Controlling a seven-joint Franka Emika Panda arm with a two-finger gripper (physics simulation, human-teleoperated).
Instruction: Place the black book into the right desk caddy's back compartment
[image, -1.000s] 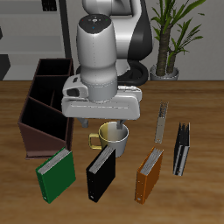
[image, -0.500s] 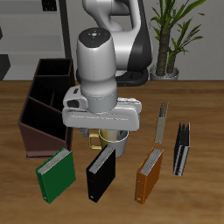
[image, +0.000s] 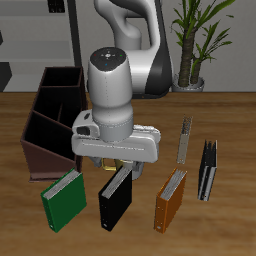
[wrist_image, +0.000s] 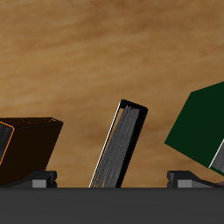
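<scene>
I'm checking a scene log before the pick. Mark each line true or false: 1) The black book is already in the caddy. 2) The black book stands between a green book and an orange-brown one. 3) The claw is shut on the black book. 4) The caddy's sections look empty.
1) False. The black book stands on the table, outside the right caddy.
2) True. The green book is on one side and the orange-brown book on the other.
3) False. The claw is above the book; its fingers stand apart on either side, touching nothing.
4) True. Nothing shows inside them, including the back compartment.
</scene>
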